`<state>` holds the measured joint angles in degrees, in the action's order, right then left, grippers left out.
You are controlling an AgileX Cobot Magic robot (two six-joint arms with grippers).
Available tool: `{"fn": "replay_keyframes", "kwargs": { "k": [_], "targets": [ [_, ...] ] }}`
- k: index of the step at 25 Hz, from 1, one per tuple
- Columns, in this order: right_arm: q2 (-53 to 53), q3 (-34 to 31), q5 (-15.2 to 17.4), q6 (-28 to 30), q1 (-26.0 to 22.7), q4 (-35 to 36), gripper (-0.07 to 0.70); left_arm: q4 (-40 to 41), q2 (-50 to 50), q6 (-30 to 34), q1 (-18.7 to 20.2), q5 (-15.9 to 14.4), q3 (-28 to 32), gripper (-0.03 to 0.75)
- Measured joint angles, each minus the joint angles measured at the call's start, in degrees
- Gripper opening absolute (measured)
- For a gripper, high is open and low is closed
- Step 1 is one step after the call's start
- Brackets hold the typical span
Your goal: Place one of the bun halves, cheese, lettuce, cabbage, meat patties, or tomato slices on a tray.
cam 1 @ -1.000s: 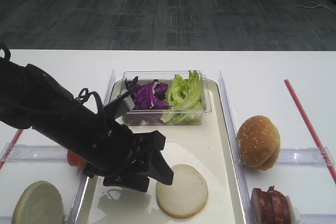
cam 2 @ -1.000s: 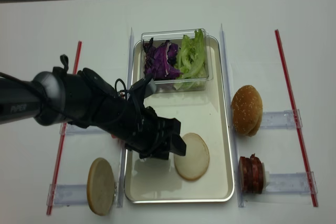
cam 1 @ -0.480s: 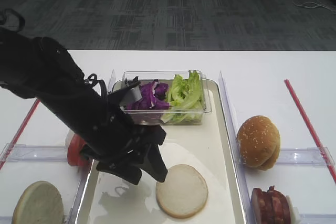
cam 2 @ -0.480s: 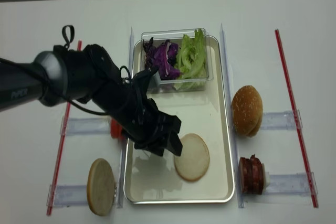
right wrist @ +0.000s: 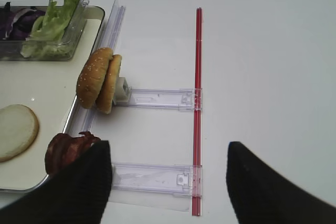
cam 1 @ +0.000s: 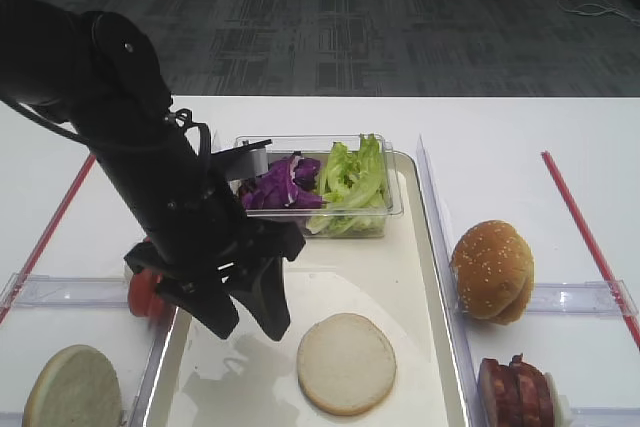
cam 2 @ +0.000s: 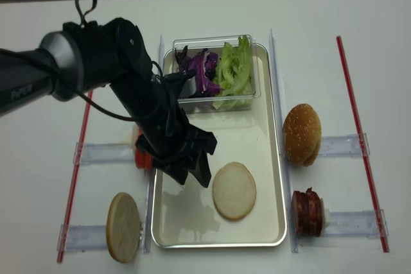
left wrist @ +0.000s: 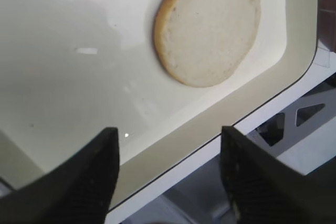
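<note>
A long cream tray (cam 1: 350, 267) holds one of the bun halves (cam 1: 346, 363), lying flat, pale face up. My left gripper (cam 1: 248, 327) hangs open and empty just left of it, above the tray's bare bottom (left wrist: 79, 77); the left wrist view shows the bun half (left wrist: 207, 27) apart from the fingers. The other bun half (cam 1: 72, 387) stands in a holder left of the tray. Lettuce (cam 1: 350, 182) and cabbage (cam 1: 280, 185) fill a clear box. Tomato slices (cam 1: 145, 292) peek out behind the arm. Meat patties (right wrist: 65, 150) stand beside my open right gripper (right wrist: 168, 182). Cheese is out of view.
A sesame bun (cam 1: 492, 269) stands on edge in a clear holder right of the tray. The clear box (cam 2: 253, 91) sits on the tray's far end. Red strips (cam 2: 359, 139) and clear rails (right wrist: 157, 98) lie on the white table on both sides.
The left arm has risen and swung back to the left, taking the open gripper away from the bun half. The bun half stays flat on the tray.
</note>
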<state>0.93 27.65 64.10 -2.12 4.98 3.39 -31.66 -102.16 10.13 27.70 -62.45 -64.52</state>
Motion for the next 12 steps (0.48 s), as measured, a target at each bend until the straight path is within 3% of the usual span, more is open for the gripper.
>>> {"fn": "replay_keyframes", "kwargs": {
  "k": [5,12],
  "targets": [
    [0.0,0.0,0.0,0.0,0.0,0.0,0.475,5.51,0.0,-3.34,0.0,-5.25,-4.1,0.43],
    [0.0,0.0,0.0,0.0,0.0,0.0,0.475,12.26,-0.04,-8.23,0.0,-6.36,-10.43,0.419]
  ]
}}
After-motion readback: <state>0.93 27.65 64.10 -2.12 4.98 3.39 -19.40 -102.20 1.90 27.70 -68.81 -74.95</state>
